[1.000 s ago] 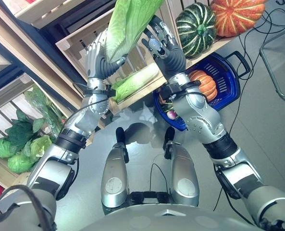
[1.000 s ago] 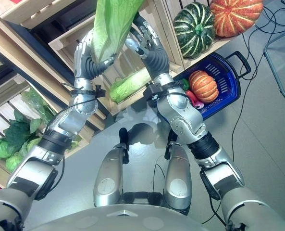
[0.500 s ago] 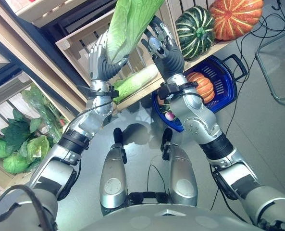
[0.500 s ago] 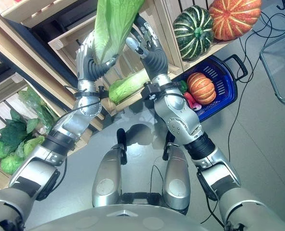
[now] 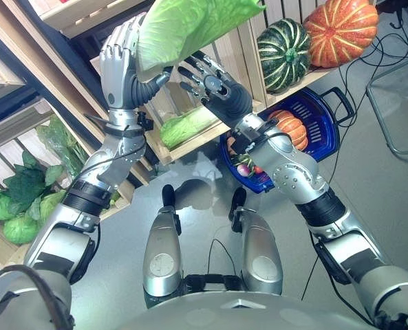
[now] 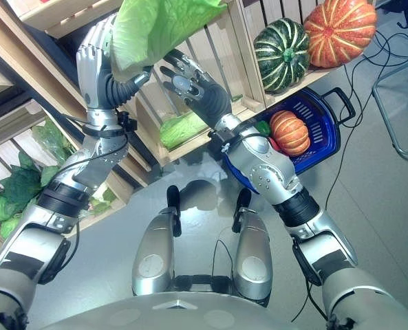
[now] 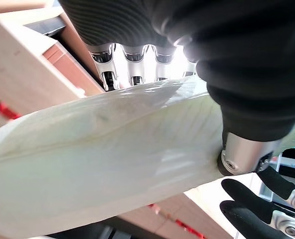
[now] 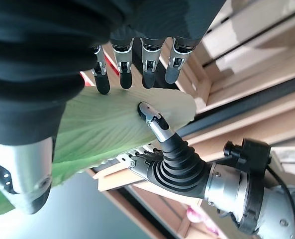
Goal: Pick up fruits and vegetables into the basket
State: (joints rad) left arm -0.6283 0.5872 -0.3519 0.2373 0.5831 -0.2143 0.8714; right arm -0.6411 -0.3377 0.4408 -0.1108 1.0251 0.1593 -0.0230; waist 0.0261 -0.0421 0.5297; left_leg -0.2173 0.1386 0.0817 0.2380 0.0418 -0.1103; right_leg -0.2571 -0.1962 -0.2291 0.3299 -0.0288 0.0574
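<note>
A long pale-green cabbage (image 5: 190, 27) is held high in front of the wooden crates, lying almost level. My left hand (image 5: 121, 65) is shut on its stalk end, fingers behind it and thumb pressed on the front (image 7: 237, 159). My right hand (image 5: 214, 86) hangs just below the cabbage's leafy part (image 8: 102, 129), open with its fingers spread and apart from the leaves. The blue basket (image 5: 322, 118) stands on the floor below my right arm. It holds a small orange pumpkin (image 5: 291, 124) and some red and green pieces.
Wooden crates (image 5: 238, 55) line the shelf ahead, one holding a second long cabbage (image 5: 186, 127). A striped green pumpkin (image 5: 284, 45) and a large orange pumpkin (image 5: 338, 20) sit at the top right. Leafy greens (image 5: 18, 199) fill the lower left crate. A metal frame (image 5: 396, 103) stands at the right.
My left hand has lifted the cabbage and tipped it from upright to nearly level. My right hand has come off the cabbage's side and stayed at the same height.
</note>
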